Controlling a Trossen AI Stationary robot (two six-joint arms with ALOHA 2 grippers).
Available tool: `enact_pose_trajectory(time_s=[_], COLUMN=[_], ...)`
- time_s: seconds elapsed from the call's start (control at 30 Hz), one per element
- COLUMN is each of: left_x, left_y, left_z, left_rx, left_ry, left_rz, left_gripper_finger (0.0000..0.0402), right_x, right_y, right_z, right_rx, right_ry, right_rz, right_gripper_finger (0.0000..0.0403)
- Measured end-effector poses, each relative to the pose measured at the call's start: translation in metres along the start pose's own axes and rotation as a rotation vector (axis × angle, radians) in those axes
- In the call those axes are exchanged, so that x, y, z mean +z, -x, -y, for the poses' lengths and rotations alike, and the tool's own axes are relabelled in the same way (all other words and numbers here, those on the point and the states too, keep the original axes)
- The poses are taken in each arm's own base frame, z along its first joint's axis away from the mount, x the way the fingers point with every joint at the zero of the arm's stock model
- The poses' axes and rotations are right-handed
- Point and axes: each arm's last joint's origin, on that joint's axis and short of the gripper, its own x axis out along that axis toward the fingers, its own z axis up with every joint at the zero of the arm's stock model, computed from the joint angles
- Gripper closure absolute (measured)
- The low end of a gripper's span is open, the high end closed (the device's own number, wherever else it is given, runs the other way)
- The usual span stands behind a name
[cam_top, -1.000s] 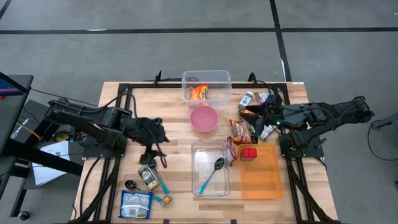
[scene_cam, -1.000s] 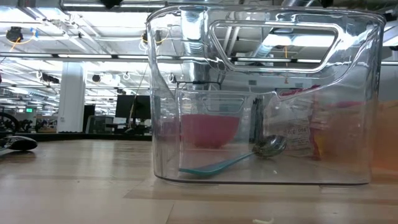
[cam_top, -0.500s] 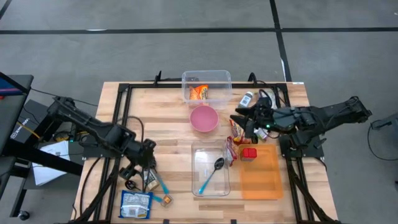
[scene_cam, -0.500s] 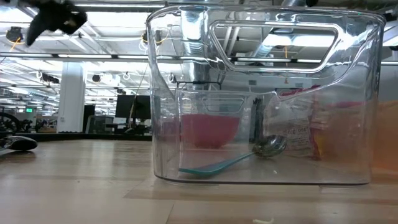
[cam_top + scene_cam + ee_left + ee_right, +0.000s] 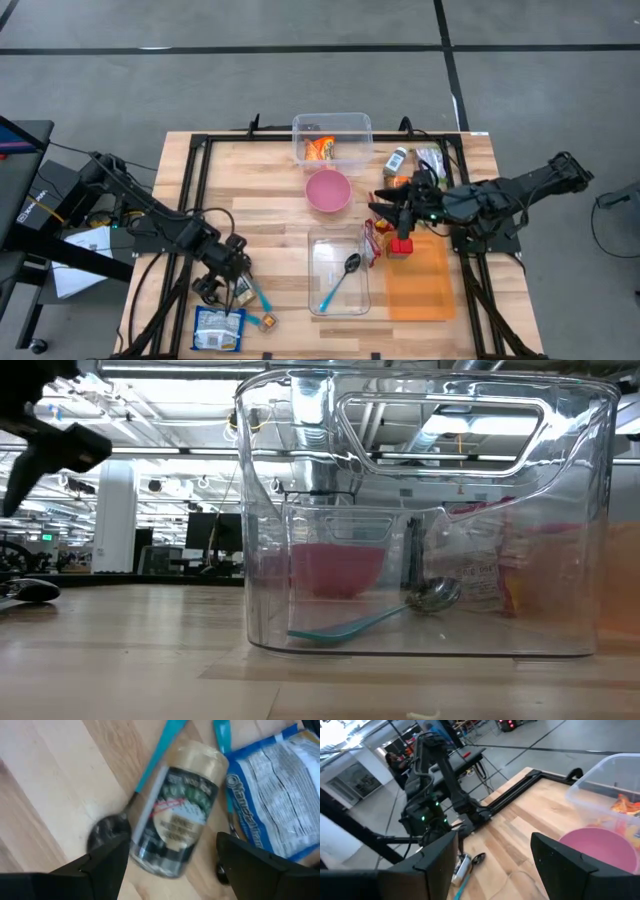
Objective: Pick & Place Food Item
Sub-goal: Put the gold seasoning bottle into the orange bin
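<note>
left gripper (image 5: 170,852) spread open over a lying jar (image 5: 177,815) (untouched), right gripper (image 5: 385,212) open above snack packets (image 5: 385,208)

Grey concrete floor (image 5: 300,60) with dark seams; ceiling strip lights (image 5: 150,450) glow beyond

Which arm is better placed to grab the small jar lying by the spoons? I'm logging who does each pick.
The left. Its open left gripper hangs right above the jar, fingers either side of it. The right gripper is across the table, near the orange tray.
</note>
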Motion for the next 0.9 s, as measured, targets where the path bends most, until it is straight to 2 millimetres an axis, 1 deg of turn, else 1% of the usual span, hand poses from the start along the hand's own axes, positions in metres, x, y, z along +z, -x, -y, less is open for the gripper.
enact_pose_trajectory(time_s=[0.13,0.3,0.4,0.57,0.67,0.8,0.9], left_x=[-0.002,-0.003,-0.002,-0.001,-0.001,-0.001,-0.001], left_y=[-0.003,-0.007,-0.012,-0.027,-0.037,-0.049,-0.055], left_z=[0.003,0.006,0.005,0.004,0.005,0.007,0.007], left_rx=[-0.003,0.008,0.063,0.073,0.072,0.077,0.079], left_ry=[-0.037,-0.042,-0.025,-0.021,-0.028,-0.036,-0.033], left_rz=[0.009,0.008,-0.016,-0.090,-0.138,-0.199,-0.217], left_gripper_finger=[0.0109,0.0105,0.0088,0.0052,0.0038,0.0037,0.0050], right_x=[-0.001,-0.001,-0.001,-0.001,-0.001,-0.001,-0.001], right_y=[0.000,0.001,0.001,0.001,0.001,0.001,0.001], right_z=[-0.002,-0.002,-0.003,-0.003,-0.003,-0.003,-0.003], right_rx=[0.009,0.010,0.015,0.015,0.014,0.014,0.013], right_ry=[-0.005,-0.026,-0.028,-0.028,-0.028,-0.028,-0.027], right_rz=[0.000,0.000,0.002,0.002,0.002,0.002,0.001], right_gripper_finger=[0.0158,0.0158,0.0158,0.0158,0.0158,0.0158,0.0158])
